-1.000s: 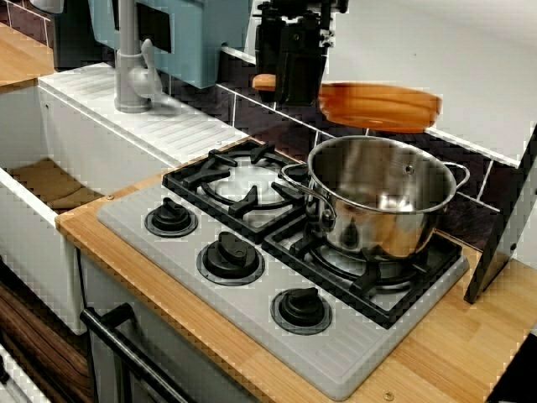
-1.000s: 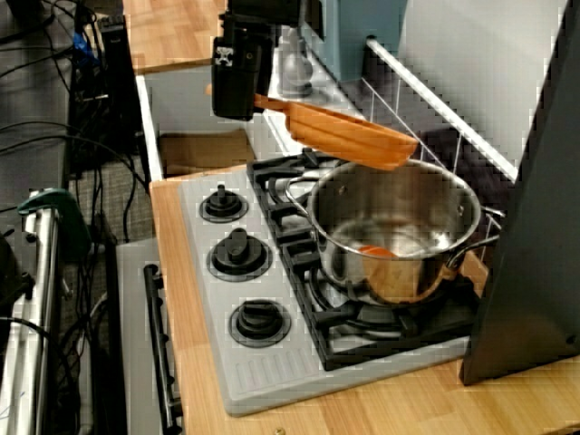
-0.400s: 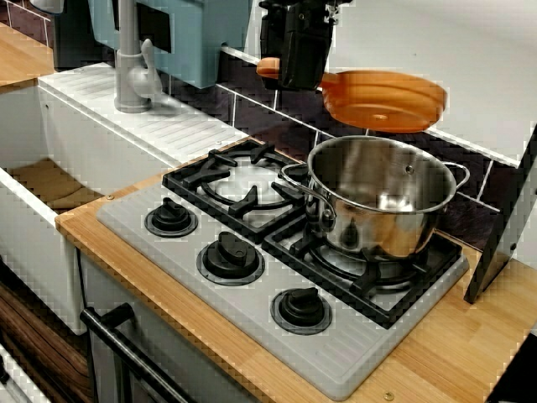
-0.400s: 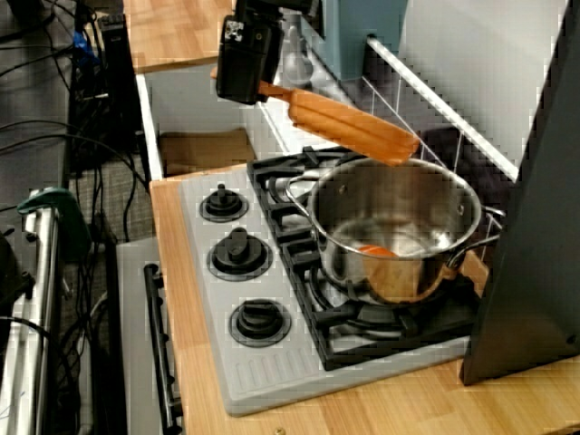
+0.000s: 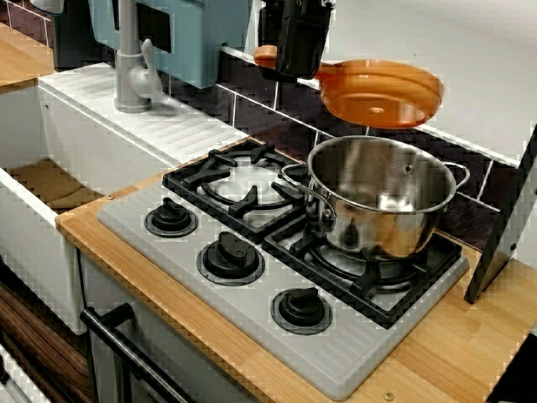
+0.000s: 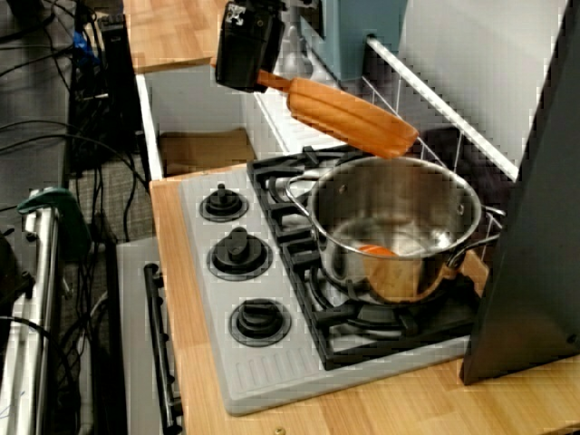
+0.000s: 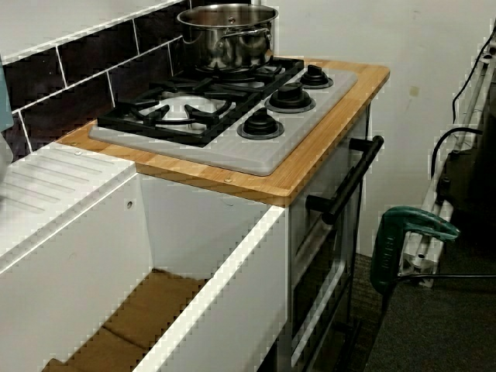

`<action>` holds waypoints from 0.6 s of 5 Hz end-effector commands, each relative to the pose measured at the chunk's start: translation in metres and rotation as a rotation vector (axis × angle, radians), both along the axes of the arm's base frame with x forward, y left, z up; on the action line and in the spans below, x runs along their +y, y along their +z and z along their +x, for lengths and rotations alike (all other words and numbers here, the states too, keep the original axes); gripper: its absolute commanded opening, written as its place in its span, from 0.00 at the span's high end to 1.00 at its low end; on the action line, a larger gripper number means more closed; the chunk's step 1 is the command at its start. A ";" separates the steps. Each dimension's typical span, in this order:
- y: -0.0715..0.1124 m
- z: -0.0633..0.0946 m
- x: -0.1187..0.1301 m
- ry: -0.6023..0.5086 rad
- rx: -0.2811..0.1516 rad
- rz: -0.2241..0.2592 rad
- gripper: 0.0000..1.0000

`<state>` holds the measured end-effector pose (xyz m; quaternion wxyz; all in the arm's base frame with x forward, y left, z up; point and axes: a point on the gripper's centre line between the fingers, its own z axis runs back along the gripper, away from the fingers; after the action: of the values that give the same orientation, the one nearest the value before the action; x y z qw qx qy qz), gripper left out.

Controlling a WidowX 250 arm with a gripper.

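My black gripper hangs above the back of the stove, shut on the handle of an orange frying pan. The pan is held in the air, tilted so its underside faces the front view. It hovers just above the far rim of a steel pot that stands on the right rear burner. From the stove's end, the gripper holds the pan sloping down towards the pot. Something orange lies inside the pot. In the view from the sink side only the pot shows.
The grey hob has three black knobs along its front and a bare left burner. A grey faucet and white sink lie to the left. A dark panel leans at the right. A green clamp stands beside the oven handle.
The gripper has risen and carried the pan up a little. The pan has tipped further, so more of its underside now shows. The pot has not moved.
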<state>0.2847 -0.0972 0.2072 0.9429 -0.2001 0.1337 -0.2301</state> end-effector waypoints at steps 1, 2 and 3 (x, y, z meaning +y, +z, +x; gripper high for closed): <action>0.021 0.000 0.005 -0.010 -0.020 -0.036 1.00; 0.023 0.002 0.007 -0.019 0.023 -0.060 1.00; 0.023 0.004 0.010 -0.008 0.020 -0.056 1.00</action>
<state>0.2870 -0.0903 0.2144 0.9318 -0.2300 0.1620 -0.2293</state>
